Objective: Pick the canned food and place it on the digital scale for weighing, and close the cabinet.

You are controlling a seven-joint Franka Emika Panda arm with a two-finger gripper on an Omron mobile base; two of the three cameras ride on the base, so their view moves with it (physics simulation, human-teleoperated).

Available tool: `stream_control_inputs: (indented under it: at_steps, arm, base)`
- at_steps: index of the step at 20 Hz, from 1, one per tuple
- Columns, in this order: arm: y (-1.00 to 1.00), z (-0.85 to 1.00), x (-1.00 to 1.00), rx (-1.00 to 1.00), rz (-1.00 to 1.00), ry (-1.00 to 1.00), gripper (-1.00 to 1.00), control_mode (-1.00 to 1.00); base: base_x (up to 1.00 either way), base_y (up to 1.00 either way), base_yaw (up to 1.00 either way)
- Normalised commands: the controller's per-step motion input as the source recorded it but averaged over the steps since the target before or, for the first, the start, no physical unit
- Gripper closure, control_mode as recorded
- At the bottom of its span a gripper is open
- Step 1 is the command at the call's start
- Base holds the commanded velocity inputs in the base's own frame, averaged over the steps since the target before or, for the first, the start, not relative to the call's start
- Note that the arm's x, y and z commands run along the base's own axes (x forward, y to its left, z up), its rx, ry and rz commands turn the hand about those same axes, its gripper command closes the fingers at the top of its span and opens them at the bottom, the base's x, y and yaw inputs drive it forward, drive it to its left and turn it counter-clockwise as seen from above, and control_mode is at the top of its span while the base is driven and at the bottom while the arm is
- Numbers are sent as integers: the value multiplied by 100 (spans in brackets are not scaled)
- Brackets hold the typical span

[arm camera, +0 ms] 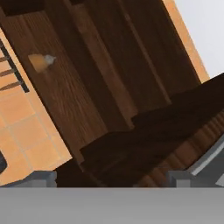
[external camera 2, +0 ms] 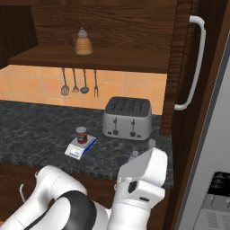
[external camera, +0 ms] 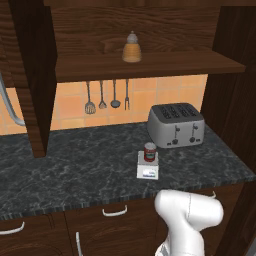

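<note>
The canned food [external camera: 149, 151] [external camera 2: 81, 134], a small red-labelled tin, stands upright on the digital scale [external camera: 148, 171] [external camera 2: 77, 150] near the counter's front edge. The cabinet [external camera: 150, 30] [external camera 2: 112, 27] above is open. Its left door [external camera: 37, 75] and its right door [external camera 2: 184, 67] with a silver bar handle [external camera 2: 194, 63] both swing outward. My gripper [external camera 2: 143, 148] [arm camera: 111, 179] is open and holds nothing. It hovers in front of the counter, right of the scale, pointing up toward the right door's edge [arm camera: 144, 131].
A silver toaster [external camera: 176, 125] [external camera 2: 127, 117] stands behind the scale. A tan bottle [external camera: 131, 47] [external camera 2: 83, 41] [arm camera: 41, 61] sits on the cabinet shelf. Utensils [external camera: 102, 97] hang on the tiled wall. A grey fridge [external camera 2: 215, 170] borders the right side.
</note>
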Motion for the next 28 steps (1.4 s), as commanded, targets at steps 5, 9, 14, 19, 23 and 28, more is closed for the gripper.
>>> stream_control_inputs:
  at_steps: [5, 9, 14, 19, 23, 28]
  arm:
    - [-59, 52, -45, 6, -1, 1, -100, -100]
    - [-46, 29, -16, 6, 0, 0, -100, -100]
    - [-43, -5, 45, 4, 0, 15, -100, -100]
    - [-15, -44, 89, 0, 0, 13, -100, -100]
    - [33, -57, 99, -9, 0, 0, -100, -100]
    - [-15, -8, 79, 2, 0, 0, -100, -100]
  base:
    - [0, 0, 0]
    - [0, 0, 0]
    - [0, 0, 0]
    - [0, 0, 0]
    - [0, 0, 0]
    - [0, 0, 0]
